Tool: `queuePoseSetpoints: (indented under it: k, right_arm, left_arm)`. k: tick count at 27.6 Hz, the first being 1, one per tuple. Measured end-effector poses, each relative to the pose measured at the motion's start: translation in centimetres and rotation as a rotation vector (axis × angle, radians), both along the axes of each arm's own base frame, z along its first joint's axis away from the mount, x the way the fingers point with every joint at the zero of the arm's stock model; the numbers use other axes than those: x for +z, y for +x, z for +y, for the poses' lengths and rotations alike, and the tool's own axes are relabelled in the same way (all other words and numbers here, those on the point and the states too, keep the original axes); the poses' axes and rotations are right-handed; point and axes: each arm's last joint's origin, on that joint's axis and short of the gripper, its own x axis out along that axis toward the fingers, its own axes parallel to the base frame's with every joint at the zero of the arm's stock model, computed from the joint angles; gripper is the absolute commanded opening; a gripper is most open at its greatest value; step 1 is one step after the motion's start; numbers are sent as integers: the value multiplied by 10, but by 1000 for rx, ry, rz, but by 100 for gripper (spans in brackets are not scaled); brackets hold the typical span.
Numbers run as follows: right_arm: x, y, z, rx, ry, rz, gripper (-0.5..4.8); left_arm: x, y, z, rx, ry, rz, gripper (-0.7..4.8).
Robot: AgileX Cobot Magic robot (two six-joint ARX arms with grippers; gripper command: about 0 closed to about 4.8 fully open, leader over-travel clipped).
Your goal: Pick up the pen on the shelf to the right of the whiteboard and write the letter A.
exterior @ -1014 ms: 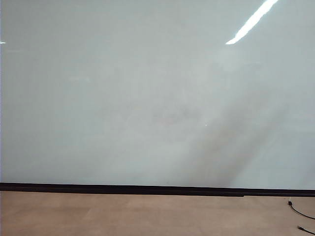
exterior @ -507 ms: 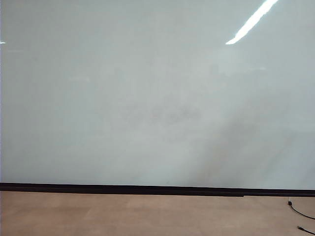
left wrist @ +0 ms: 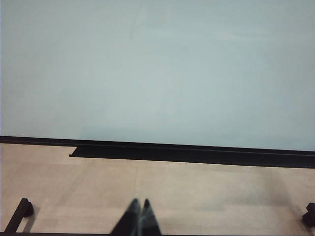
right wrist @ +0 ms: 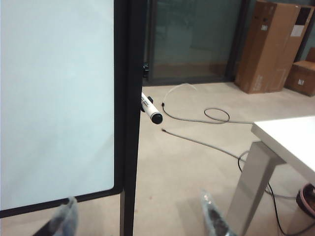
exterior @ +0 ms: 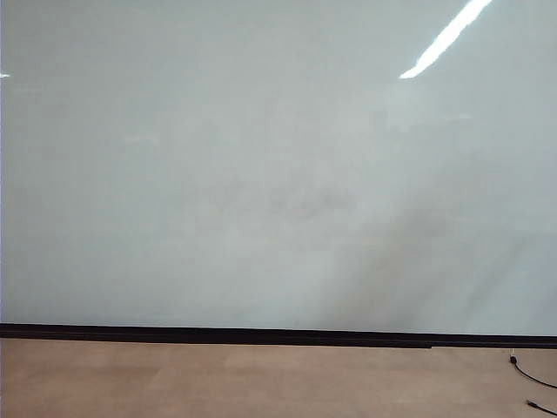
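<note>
Tan floor (exterior: 261,379) runs under the whiteboard (exterior: 261,174), which fills the exterior view, glossy and blank apart from faint smudges; no letter A is on it yet. A thin black cable (exterior: 533,376) lies on the floor at the lower right corner of that view, and neither arm shows there.

In the right wrist view the pen (right wrist: 149,109) sticks out from the board's dark right frame (right wrist: 129,98), its black tip pointing away from the board; its support is hidden behind the frame. The right gripper (right wrist: 140,216) hangs well short of it, jaws spread wide with nothing between them. A white bench (right wrist: 290,137) and cardboard boxes (right wrist: 268,46) stand beyond.

The left gripper (left wrist: 139,221) points at the floor near the board's black lower strip (left wrist: 197,153), jaws pressed together and empty.

The step in hand looks like the approach for the pick-up. Next, the right gripper would need to advance toward the right frame, line its open jaws across the barrel, and close without knocking the pen off.
</note>
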Motion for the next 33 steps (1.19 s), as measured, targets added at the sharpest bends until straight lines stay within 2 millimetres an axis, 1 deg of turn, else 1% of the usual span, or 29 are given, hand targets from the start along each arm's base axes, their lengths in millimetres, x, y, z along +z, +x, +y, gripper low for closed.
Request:
queuePoseSetpoints:
  k: [6,9,11,13,14,15,23,29,33]
  right_arm:
    - [6,-1,-1,-26,23,28,314]
    - [15,-1,-1,-43,24,12,299]
    - [22,-1,-1,-48,24,-2,277]
    - [27,3,-2,-58,24,10,277]
    - [27,5,-3,-61,23,23,278]
    - [27,11,-5,-50,20,56,278]
    - [22,32,-19,47,18,111,295]
    - [21,41,-35,103,19,97,297]
    - [24,47,-44,142,6,47,301]
  left_arm:
    - [0,0,0,0,0,0,-5]
    - [0,0,0,0,0,0,-5]
    - [0,0,0,0,0,0,-5]
    - [0,0,0,0,0,0,-5]
    - [0,0,0,0,0,0,-4]
    - [0,0,0,0,0,0,-5]
    - [0,0,0,0,0,0,-4]
    - [0,0,0,0,0,-1,-5]
    - [0,0,0,0,0,-1,-5]
